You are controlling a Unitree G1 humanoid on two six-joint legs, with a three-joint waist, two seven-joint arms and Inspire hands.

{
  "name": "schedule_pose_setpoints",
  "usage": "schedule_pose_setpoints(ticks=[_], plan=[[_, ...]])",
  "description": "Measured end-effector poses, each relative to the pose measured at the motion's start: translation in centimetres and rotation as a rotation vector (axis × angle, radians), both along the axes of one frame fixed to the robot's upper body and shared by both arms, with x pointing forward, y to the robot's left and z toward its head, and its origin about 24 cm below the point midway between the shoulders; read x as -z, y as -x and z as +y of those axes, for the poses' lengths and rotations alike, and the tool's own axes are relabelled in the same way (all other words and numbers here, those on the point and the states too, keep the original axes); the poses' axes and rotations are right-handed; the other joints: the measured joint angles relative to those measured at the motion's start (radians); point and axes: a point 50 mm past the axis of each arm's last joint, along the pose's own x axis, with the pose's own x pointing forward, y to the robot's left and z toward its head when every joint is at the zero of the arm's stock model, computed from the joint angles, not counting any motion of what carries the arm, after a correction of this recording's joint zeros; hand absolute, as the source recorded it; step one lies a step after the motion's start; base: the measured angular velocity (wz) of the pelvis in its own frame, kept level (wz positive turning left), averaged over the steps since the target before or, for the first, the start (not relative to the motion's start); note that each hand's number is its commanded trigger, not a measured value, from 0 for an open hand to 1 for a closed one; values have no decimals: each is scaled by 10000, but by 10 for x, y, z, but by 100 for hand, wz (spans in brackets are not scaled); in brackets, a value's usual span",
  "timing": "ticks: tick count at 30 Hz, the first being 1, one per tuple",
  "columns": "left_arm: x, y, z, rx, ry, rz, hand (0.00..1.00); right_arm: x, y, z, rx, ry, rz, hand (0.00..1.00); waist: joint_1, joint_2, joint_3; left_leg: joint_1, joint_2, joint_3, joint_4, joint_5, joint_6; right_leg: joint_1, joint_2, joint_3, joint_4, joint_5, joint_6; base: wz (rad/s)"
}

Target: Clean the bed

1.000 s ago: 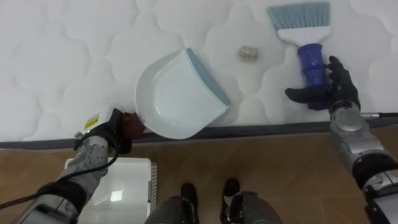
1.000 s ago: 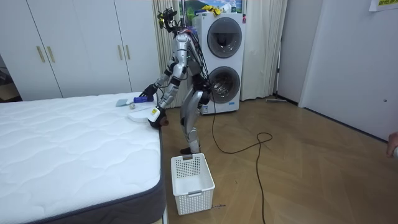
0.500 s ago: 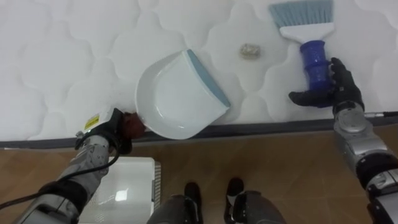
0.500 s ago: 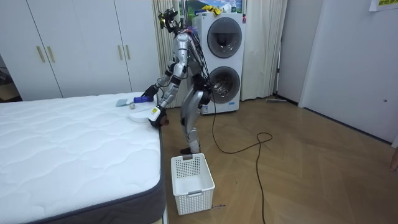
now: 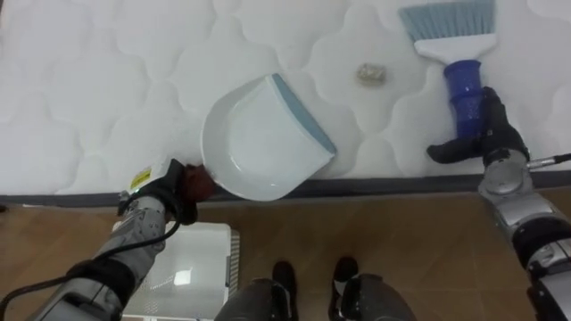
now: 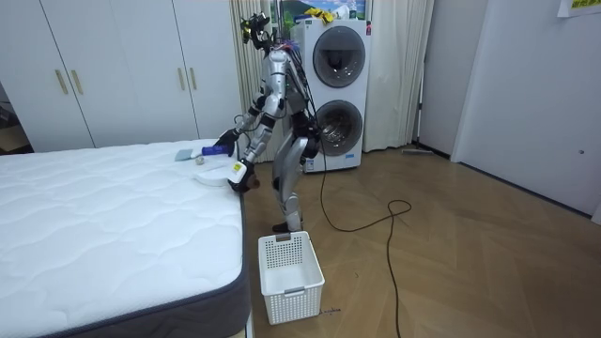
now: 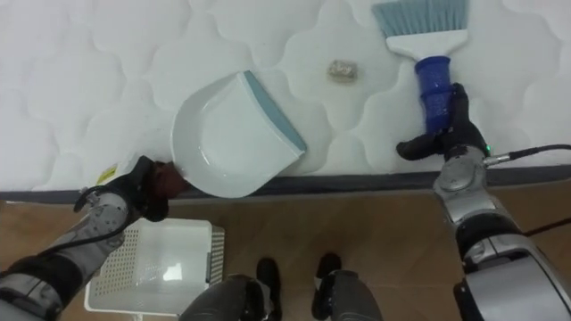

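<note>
Well, from across the room the robot stands at the side of the bed, close to its far corner. It bends forward over the mattress with both arms reaching down to it. Two stacked washing machines are behind it, and a white basket sits on the wooden floor beside the bed.

Looking down from its head you get the detail. The left hand is at the mattress edge, its fingers wrapped round the dark handle of the white dustpan. The dustpan rests on the bed with its blue lip turned toward a small crumpled scrap. The right hand is open at the blue handle of the brush, whose bristles point away from the robot. The scrap lies between the lip and the bristles, apart from both.

Against a second ago, the whole downward view has slid a little, which is the camera's own doing. Dustpan, scrap and brush keep the same places relative to each other, and the left hand grips as before, the right still open
</note>
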Motion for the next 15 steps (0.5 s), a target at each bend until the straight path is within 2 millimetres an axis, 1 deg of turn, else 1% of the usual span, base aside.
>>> schedule_pose_setpoints(ticks=[2, 3, 4, 5, 11, 15], plan=[[2, 1, -1, -32, 136, 85, 100, -1, 0, -2, 184, 270, -9, 0, 24, -4, 2, -1, -12, 2, 0, 5, 10, -3, -20, 0, 26, -2, 4, 0], [2, 1, -2, -54, 212, 126, 100, -3, -1, -4, 371, 412, -42, 8, 31, -6, 3, -1, -13, 2, 0, 8, 16, -2, -23, 0, 30, -3, 5, 0], [2, 2, -2, -69, 250, 142, 100, -4, -1, -4, 445, 503, -73, 64, 52, -7, 4, -3, -14, 2, 0, 10, 19, -3, -23, 0, 31, -3, 6, 0], [3, 2, -2, -56, 274, 201, 100, -5, -1, -5, 510, 785, -101, 100, 68, -8, 3, -4, -14, 0, 0, 11, 21, -3, -23, -1, 31, -5, 7, 0], [2, 1, -3, -57, 353, 268, 100, -3, 2, -10, 868, 1573, 21, 100, 160, -21, -1, -20, -25, -13, 2, 13, 24, -4, -33, -11, 29, -7, 10, 0], [2, 1, -3, -116, 318, 305, 100, -5, 4, -14, 1344, 1985, -147, 100, 146, -45, -15, -23, -43, -32, 6, 18, 32, -4, -51, -23, 35, -5, 12, 0]])
